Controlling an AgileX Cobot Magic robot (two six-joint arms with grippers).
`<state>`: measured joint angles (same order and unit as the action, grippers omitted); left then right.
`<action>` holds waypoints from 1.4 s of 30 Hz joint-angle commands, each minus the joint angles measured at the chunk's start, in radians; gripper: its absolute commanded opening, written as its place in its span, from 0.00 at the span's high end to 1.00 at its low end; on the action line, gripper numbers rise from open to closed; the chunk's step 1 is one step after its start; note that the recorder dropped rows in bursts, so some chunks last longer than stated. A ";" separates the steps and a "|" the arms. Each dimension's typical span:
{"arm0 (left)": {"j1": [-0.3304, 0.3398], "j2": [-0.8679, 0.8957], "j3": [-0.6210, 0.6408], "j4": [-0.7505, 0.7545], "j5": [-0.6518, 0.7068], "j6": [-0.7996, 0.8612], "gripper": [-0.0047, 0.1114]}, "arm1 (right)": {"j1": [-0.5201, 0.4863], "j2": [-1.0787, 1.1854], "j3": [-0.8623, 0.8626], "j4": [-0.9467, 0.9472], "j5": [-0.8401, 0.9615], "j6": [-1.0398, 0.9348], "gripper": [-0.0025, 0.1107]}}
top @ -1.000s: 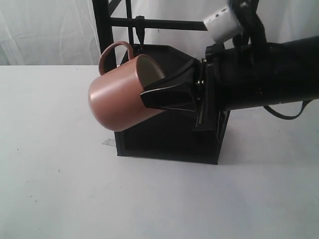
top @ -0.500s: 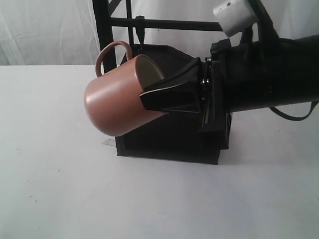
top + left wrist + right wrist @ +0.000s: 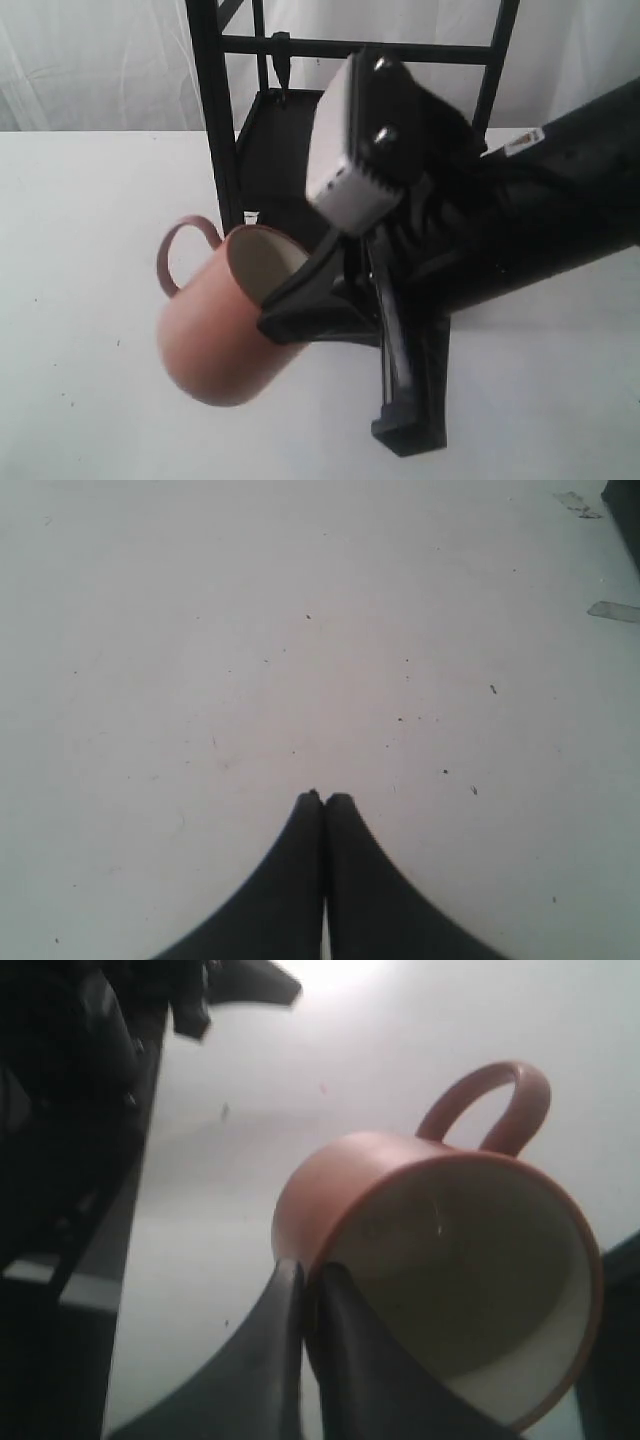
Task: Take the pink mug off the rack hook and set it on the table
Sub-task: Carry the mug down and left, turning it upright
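The pink mug hangs tilted in the air in front of the black rack, its handle pointing left and its cream inside facing the right arm. My right gripper is shut on the mug's rim, one finger inside and one outside. The rack hook on the top crossbar is bare. The mug's base is clear of the table. My left gripper is shut on nothing, hovering over the white tabletop.
The rack's dark shelf stands behind the mug. The right arm's bulky black body and its white camera block cover the rack's right side. Bits of tape lie on the table near the rack's foot.
The right gripper has carried the mug down and forward, away from the hook and the crossbar, toward the tabletop. The arm has swung closer to the exterior camera.
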<state>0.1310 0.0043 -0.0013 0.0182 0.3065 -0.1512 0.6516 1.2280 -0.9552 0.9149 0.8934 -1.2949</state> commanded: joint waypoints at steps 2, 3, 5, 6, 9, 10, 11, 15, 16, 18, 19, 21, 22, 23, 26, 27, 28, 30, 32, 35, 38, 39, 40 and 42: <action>-0.004 -0.004 0.001 -0.001 0.031 -0.005 0.96 | 0.101 -0.010 -0.019 -0.339 -0.081 0.314 0.98; -0.004 -0.004 0.001 -0.001 0.031 -0.005 0.96 | 0.107 -0.010 -0.028 -0.409 -0.076 0.442 0.98; -0.004 -0.004 0.001 -0.001 0.031 -0.005 0.96 | 0.120 -0.010 -0.065 -0.580 -0.023 0.663 0.98; -0.004 -0.004 0.001 -0.001 0.031 -0.005 0.96 | 0.121 -0.010 -0.081 -0.628 0.008 0.700 0.98; -0.004 -0.004 0.001 -0.001 0.031 -0.005 0.96 | 0.121 -0.010 -0.107 -0.648 0.068 0.716 0.98; -0.004 -0.004 0.001 -0.001 0.031 -0.005 0.96 | 0.121 -0.010 -0.107 -0.631 0.068 0.716 0.98; -0.004 -0.004 0.001 -0.001 0.031 -0.005 0.96 | 0.121 -0.010 -0.107 -0.612 0.068 0.712 0.98; -0.004 -0.004 0.001 -0.001 0.031 -0.005 0.96 | 0.121 -0.010 -0.107 -0.572 0.063 0.667 0.98; -0.004 -0.004 0.001 -0.001 0.031 -0.005 0.96 | 0.121 -0.010 -0.107 -0.570 0.061 0.663 0.98; -0.004 -0.004 0.001 -0.001 0.031 -0.005 0.96 | 0.121 -0.010 -0.105 -0.570 0.050 0.646 0.98; -0.004 -0.004 0.001 -0.001 0.031 -0.005 0.96 | 0.121 -0.010 -0.105 -0.568 0.047 0.632 0.98; -0.004 -0.004 0.001 -0.001 0.031 -0.005 0.96 | 0.121 -0.010 -0.105 -0.568 0.050 0.602 0.98; -0.004 -0.004 0.001 -0.001 0.031 -0.005 0.96 | 0.121 -0.010 -0.105 -0.568 0.051 0.588 0.98; -0.004 -0.004 0.001 -0.001 0.031 -0.005 0.96 | 0.121 -0.012 -0.105 -0.568 0.052 0.576 0.98; -0.004 -0.004 0.001 -0.001 0.031 -0.005 0.96 | 0.121 -0.020 -0.105 -0.570 0.043 0.549 0.98; -0.004 -0.004 0.001 -0.001 0.031 -0.005 0.96 | 0.121 -0.021 -0.105 -0.570 0.040 0.531 0.98; -0.004 -0.004 0.001 -0.001 0.031 -0.005 0.96 | 0.121 -0.021 -0.103 -0.570 0.034 0.513 0.98; -0.004 -0.004 0.001 -0.001 0.031 -0.005 0.96 | 0.121 -0.019 -0.086 -0.567 0.000 0.506 0.98; -0.004 -0.004 0.001 -0.001 0.031 -0.005 0.96 | 0.121 -0.015 -0.069 -0.530 -0.038 0.518 0.98; -0.004 -0.004 0.001 -0.001 0.031 -0.005 0.96 | 0.121 -0.011 -0.073 -0.388 -0.038 0.522 0.98; -0.004 -0.004 0.001 -0.001 0.031 -0.005 0.96 | 0.125 -0.011 -0.102 -0.239 -0.024 0.511 0.98; -0.004 -0.004 0.001 -0.001 0.031 -0.005 0.96 | 0.131 -0.009 -0.115 -0.208 -0.038 0.513 0.98; -0.004 -0.004 0.001 -0.001 0.031 -0.005 0.96 | 0.142 -0.009 -0.130 -0.184 -0.056 0.532 0.98; -0.004 -0.004 0.001 -0.001 0.031 -0.005 0.96 | 0.170 0.008 -0.167 -0.177 -0.077 0.588 0.98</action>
<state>0.1310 0.0043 -0.0013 0.0182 0.3065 -0.1512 0.7923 1.2240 -1.0709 0.6762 0.8680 -0.7601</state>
